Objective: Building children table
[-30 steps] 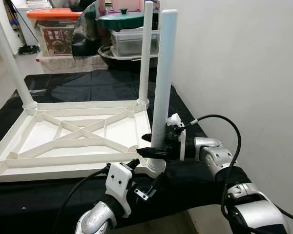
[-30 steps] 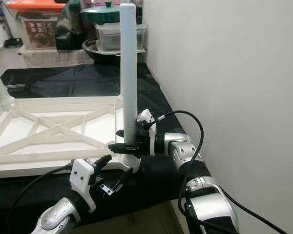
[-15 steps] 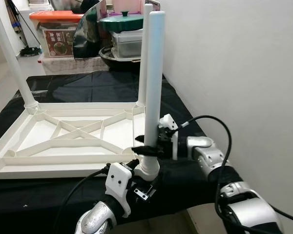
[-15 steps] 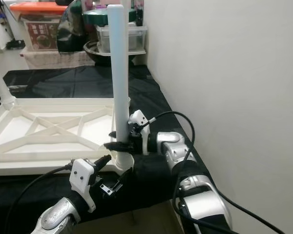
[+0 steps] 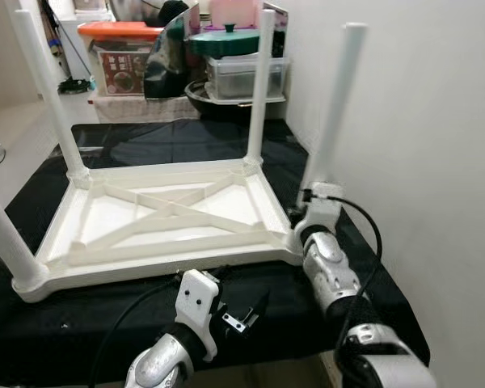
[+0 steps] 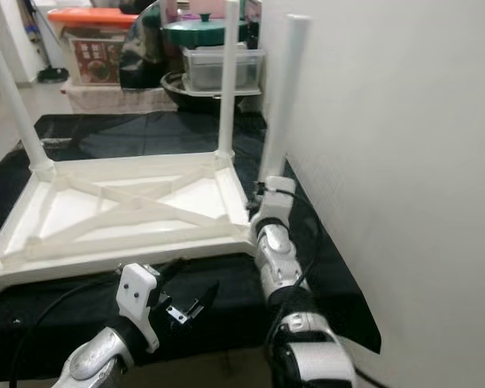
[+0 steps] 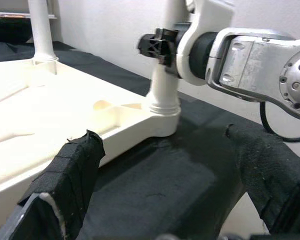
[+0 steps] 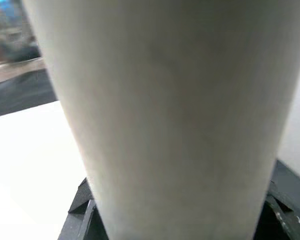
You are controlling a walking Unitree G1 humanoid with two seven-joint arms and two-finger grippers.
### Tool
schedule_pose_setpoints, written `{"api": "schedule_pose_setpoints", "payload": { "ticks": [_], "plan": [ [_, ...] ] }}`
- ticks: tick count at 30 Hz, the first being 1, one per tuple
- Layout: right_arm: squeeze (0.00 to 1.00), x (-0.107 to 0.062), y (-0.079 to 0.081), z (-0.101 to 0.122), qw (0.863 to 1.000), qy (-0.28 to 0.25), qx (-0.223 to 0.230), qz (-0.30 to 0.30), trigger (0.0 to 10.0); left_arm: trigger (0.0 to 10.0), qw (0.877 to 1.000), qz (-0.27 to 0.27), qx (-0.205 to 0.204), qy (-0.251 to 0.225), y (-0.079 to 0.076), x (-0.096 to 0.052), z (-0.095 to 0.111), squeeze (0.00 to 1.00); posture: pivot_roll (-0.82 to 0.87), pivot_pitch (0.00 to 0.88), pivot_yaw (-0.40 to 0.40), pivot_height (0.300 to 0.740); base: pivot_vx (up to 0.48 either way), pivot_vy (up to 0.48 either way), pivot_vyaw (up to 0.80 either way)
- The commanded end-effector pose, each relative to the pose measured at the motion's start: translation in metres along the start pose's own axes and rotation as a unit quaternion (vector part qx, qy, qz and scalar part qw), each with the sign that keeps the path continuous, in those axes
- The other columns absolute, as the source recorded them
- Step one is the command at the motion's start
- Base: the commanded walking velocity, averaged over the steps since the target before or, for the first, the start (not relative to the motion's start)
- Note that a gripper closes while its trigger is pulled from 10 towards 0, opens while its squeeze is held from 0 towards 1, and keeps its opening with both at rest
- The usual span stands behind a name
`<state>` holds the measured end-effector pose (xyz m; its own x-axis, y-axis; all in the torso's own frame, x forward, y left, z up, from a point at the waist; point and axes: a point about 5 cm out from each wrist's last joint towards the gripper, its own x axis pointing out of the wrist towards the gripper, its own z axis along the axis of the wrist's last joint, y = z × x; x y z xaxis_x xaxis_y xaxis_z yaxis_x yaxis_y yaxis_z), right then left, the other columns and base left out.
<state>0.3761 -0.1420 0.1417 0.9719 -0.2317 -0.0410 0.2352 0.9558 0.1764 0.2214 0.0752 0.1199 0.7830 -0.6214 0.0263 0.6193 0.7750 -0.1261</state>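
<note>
A white children's table top (image 5: 158,212) lies upside down on a black cloth. White legs stand in its back-left (image 5: 50,101), back-right (image 5: 260,89) and front-left (image 5: 2,238) corners. The fourth leg (image 5: 333,109) stands in the front-right corner socket (image 7: 162,102), close to the wall. My right gripper (image 7: 162,45) is shut on this leg just above the socket; the leg (image 8: 165,110) is seen close up in the right wrist view. My left gripper (image 5: 244,309) hovers open at the near table edge, in front of that corner, holding nothing. Its padded fingers (image 7: 72,167) are spread wide.
A white wall (image 5: 420,121) runs close along the right side. Behind the table top stand a green-lidded pot (image 5: 230,42), clear storage boxes (image 5: 246,77) and an orange-lidded box (image 5: 117,52). The black cloth (image 5: 186,133) covers the work surface, whose near edge (image 5: 89,368) lies just below my left arm.
The camera has shifted, so the whole table top and a front-left leg now show. My right gripper stays shut on the front-right leg, with the arm now reaching straight ahead. The left gripper is unchanged.
</note>
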Motion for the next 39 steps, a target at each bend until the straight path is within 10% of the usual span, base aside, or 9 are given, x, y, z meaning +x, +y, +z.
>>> {"api": "schedule_pose_setpoints", "payload": {
  "ticks": [1, 4, 5, 8, 9, 14, 16, 24, 39],
  "plan": [
    [0.00, -0.010, -0.005, -0.020, 0.992, 0.047, 0.088, -0.080, 0.0, 10.0, 1.000, -0.002, 0.000, 0.011, -0.001, 0.000, -0.003, 0.00, 0.06, 0.000, -0.040, 0.740, 0.000, 0.000, 0.00],
    [0.00, -0.011, 0.001, -0.021, 0.991, 0.049, 0.095, -0.085, 0.0, 10.0, 1.000, -0.001, 0.000, 0.010, -0.001, 0.000, -0.003, 0.00, 0.06, 0.000, -0.042, 0.740, 0.000, 0.000, 0.00],
    [0.00, -0.010, 0.009, -0.018, 0.993, 0.048, 0.087, -0.062, 9.2, 10.0, 1.000, -0.001, -0.001, 0.010, -0.001, 0.001, -0.003, 0.00, 0.05, 0.000, -0.040, 0.740, 0.000, 0.000, 0.00],
    [0.01, -0.006, 0.021, -0.012, 0.996, 0.039, 0.074, -0.014, 10.0, 10.0, 1.000, -0.001, -0.002, 0.010, -0.002, 0.001, -0.003, 0.00, 0.04, 0.000, -0.040, 0.740, 0.000, 0.000, 0.00],
    [1.00, -0.006, 0.024, -0.009, 0.997, 0.030, 0.067, 0.005, 10.0, 10.0, 1.000, -0.001, -0.003, 0.009, -0.002, 0.001, -0.003, 0.00, 0.03, 0.000, -0.037, 0.740, 0.000, 0.000, 0.00],
    [1.00, -0.006, 0.027, -0.002, 0.997, 0.006, 0.054, 0.045, 10.0, 10.0, 1.000, -0.003, -0.004, 0.010, -0.002, 0.001, -0.004, 0.00, 0.03, 0.000, -0.030, 0.740, 0.000, 0.000, 0.00],
    [0.00, -0.003, 0.028, 0.002, 0.991, 0.000, 0.066, 0.114, 10.0, 10.0, 1.000, -0.004, -0.005, 0.011, -0.002, 0.001, -0.004, 0.00, 0.02, 0.000, -0.026, 0.740, 0.000, 0.000, 0.00],
    [0.00, 0.000, 0.028, 0.009, 0.942, 0.033, 0.044, 0.331, 10.0, 10.0, 1.000, -0.006, -0.004, 0.013, -0.001, 0.000, -0.005, 0.00, 0.03, 0.000, -0.029, 0.740, 0.000, 0.000, 0.00],
    [0.00, -0.025, 0.028, 0.024, 0.708, 0.131, -0.055, 0.692, 10.0, 10.0, 1.000, -0.002, -0.001, 0.011, -0.001, 0.002, -0.005, 0.00, 0.07, 0.000, -0.057, 0.740, 0.000, 0.000, 0.00]
  ]
}}
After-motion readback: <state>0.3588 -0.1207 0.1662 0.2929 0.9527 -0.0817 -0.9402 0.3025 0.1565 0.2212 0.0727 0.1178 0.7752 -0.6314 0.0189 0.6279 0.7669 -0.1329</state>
